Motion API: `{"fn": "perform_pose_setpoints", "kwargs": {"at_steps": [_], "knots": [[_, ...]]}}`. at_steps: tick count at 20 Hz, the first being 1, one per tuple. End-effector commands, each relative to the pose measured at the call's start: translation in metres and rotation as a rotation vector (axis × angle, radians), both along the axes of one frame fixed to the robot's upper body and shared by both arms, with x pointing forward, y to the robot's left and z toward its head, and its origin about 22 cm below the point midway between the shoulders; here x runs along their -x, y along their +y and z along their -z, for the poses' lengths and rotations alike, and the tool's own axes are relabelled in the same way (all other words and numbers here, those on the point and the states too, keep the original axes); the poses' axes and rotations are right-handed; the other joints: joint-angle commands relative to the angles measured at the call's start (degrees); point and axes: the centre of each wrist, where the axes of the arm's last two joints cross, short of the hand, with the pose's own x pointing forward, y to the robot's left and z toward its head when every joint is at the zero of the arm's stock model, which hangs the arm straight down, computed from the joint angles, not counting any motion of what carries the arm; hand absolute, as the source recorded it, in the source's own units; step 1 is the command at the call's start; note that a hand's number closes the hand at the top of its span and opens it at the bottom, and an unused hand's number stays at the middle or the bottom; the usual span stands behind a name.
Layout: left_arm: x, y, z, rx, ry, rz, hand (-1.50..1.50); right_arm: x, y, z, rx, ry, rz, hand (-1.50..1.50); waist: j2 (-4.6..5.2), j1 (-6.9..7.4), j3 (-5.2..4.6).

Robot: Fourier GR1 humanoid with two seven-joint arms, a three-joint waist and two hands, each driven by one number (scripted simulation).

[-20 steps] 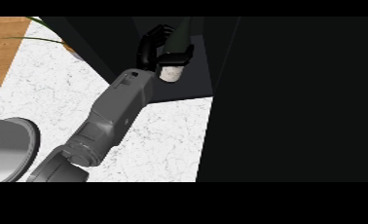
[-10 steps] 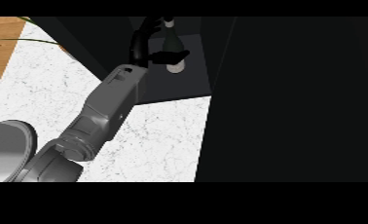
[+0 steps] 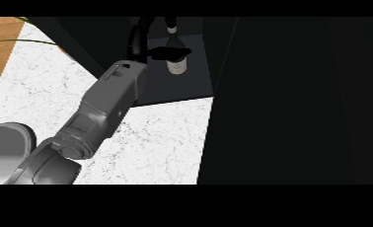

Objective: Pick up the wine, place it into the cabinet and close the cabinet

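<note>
A: Wine (image 3: 175,64) status?
B: Upright inside cabinet (image 3: 171,90), placed. Left hand (image 3: 149,48) beside it; fingers look relaxed, thumb against the bottle's body.
A: Left?
B: Withdraw, close door (image 3: 291,102).

Pretty clearly a home kitchen. The table (image 3: 157,137) is a white marble-look counter top with grey speckling, the usual kitchen worktop stuff. Up at the top left there's a strip of warm wood (image 3: 9,33) beside it. Most of the upper and right side is taken up by a dark cabinet (image 3: 291,102) with its inside open to view, and a wine bottle (image 3: 175,63) is standing in there, which fits a kitchen cupboard more than any lab or workshop.
</note>
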Motion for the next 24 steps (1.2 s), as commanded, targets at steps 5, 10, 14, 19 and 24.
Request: {"fn": "perform_pose_setpoints", "kwargs": {"at_steps": [5, 10, 14, 19, 24], "knots": [[-0.002, -0.015, -0.012, 0.193, -0.090, 0.129, 1.50, 0.019, -0.007, -0.027, -0.069, 0.033, -0.019, -1.50, -0.69, 1.28, 0.00], [-0.006, -0.029, -0.026, 0.270, -0.111, 0.246, 1.50, 0.022, -0.009, -0.032, -0.069, 0.026, -0.013, -1.50, -1.16, 2.06, 0.06], [-0.002, -0.042, -0.024, 0.285, -0.100, 0.300, -1.50, 0.023, -0.009, -0.028, -0.070, 0.048, -0.012, -1.50, -1.59, 3.38, 0.15], [-0.005, -0.044, -0.032, 0.309, -0.076, 0.322, -1.50, 0.036, -0.014, -0.048, -0.083, 0.049, -0.012, -1.50, -2.03, 3.93, 0.08], [-0.003, -0.050, -0.032, 0.323, -0.076, 0.327, -1.50, 0.039, -0.020, -0.054, -0.052, 0.057, 0.023, -1.50, -2.48, 4.91, 0.14]]}}
